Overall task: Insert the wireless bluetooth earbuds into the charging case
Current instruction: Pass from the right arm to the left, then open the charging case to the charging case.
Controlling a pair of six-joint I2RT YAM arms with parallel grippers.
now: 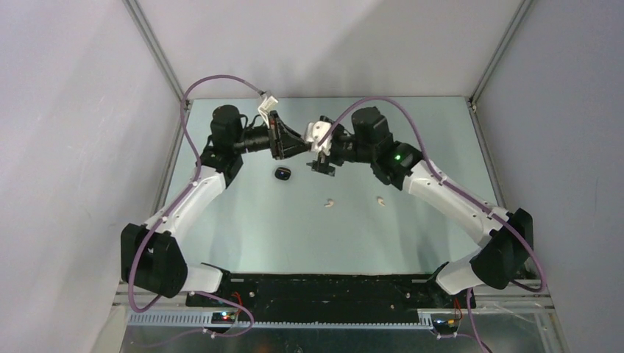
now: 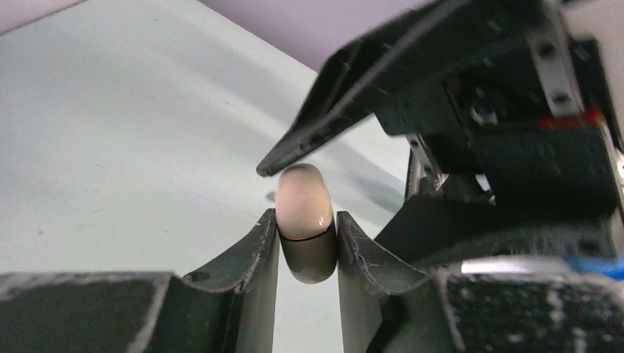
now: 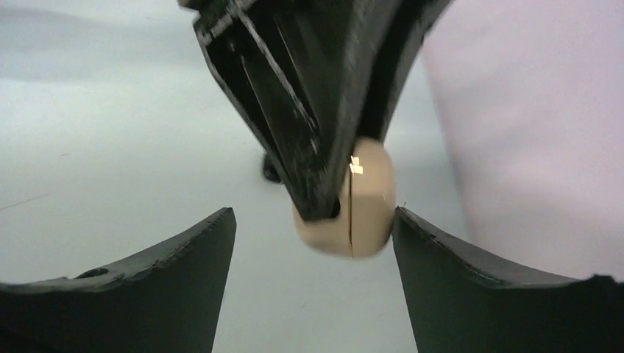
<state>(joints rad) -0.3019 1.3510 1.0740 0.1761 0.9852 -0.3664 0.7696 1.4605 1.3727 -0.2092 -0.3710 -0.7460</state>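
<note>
The cream charging case (image 2: 303,213) is shut and held up above the table, pinched between my left gripper's (image 2: 307,229) two fingers. In the right wrist view the same charging case (image 3: 368,209) hangs between my right gripper's (image 3: 315,215) open fingers, close to the right-hand one, with the left gripper's black fingers (image 3: 309,125) coming down onto it. From above, both grippers meet at the back middle, left gripper (image 1: 293,145) and right gripper (image 1: 321,163), and the case is hidden between them. Two cream-white earbuds (image 1: 330,201) (image 1: 381,200) lie loose on the table.
A small black case (image 1: 282,173) sits on the table just below the two grippers. The pale green table (image 1: 294,235) is bounded by grey walls on the left, right and back. Purple cables loop over both arms.
</note>
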